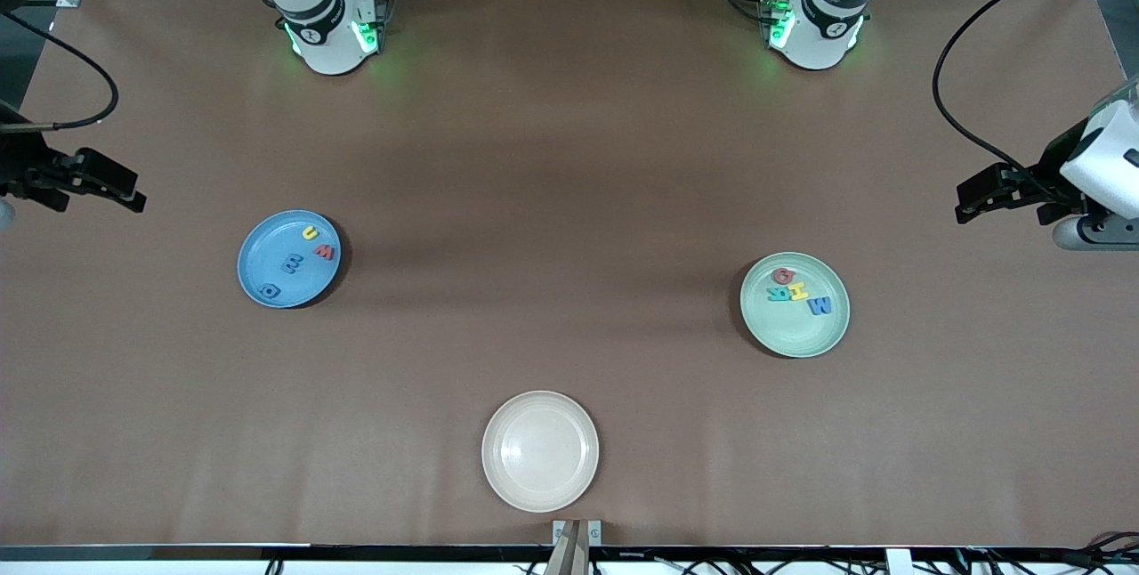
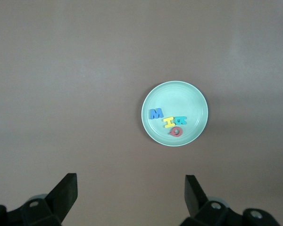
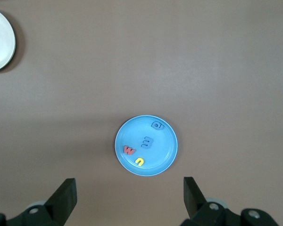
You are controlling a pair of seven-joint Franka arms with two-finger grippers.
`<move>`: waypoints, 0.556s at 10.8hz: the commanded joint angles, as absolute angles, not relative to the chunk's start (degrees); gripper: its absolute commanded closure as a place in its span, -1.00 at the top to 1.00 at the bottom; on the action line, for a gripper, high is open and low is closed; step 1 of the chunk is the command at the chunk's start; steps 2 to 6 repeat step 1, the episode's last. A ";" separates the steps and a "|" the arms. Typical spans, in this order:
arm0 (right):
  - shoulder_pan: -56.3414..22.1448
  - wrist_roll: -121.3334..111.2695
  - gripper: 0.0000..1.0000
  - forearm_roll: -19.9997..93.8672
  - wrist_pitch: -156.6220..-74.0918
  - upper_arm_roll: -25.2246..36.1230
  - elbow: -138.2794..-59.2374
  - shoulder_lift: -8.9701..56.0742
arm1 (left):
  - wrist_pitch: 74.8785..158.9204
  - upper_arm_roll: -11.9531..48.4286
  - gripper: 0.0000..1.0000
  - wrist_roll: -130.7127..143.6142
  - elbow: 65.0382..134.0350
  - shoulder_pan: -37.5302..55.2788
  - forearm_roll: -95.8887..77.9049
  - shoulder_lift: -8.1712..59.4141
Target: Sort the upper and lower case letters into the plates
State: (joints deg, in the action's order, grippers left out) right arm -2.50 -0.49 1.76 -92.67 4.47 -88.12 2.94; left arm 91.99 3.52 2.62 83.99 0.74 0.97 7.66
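The sky blue plate (image 1: 258, 256) toward the right arm's end holds several small letters: a yellow one (image 1: 309, 233), a red one (image 1: 325, 251) and two blue ones (image 1: 292, 265). The mint green plate (image 1: 796, 336) toward the left arm's end holds a red letter (image 1: 782, 275), a yellow one (image 1: 798, 290), a teal one (image 1: 779, 294) and a blue one (image 1: 819, 306). My right gripper (image 1: 125, 186) hangs open and empty high over the table's edge, apart from the blue plate (image 3: 166, 149). My left gripper (image 1: 970, 198) is open and empty at the other end, apart from the mint plate (image 2: 179, 96).
A cream-white plate (image 1: 540, 450) with nothing in it lies near the table's front edge, midway between the two ends. Black cables loop at both ends of the table. Brown table surface stretches between the plates.
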 commanded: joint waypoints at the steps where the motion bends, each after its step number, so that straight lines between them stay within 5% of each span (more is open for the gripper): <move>1: -3.93 -1.49 1.00 1.85 -93.25 3.86 -89.91 1.40 | 91.50 2.64 1.00 2.90 85.26 1.15 0.26 6.32; 6: -3.93 -1.49 1.00 1.85 -93.25 3.86 -89.91 1.40 | 91.50 2.64 1.00 2.90 85.26 1.15 0.26 6.32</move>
